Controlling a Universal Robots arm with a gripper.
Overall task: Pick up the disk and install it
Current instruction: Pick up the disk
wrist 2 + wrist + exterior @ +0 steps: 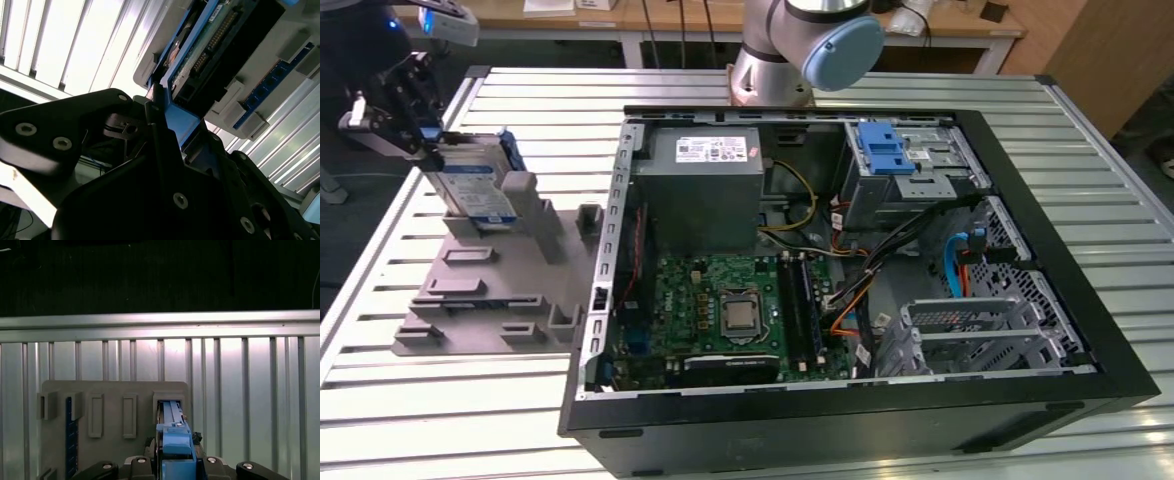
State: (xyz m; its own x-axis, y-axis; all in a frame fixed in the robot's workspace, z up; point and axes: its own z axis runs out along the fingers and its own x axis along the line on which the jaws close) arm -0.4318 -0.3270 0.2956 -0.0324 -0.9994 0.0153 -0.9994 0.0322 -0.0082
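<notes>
Disk point(474, 185) upright in grey holder point(480, 300) slot; gripper point(424, 138) fingers part open around its blue frame.

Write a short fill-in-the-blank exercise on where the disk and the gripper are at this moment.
1. The disk stands upright in a grey holder on the exterior view's ____ of the open computer case.
2. The gripper is at the top of the ____, well outside the case.
3. The plastic frame around the disk's edges is coloured ____.

Missing words: left; disk; blue.
</notes>
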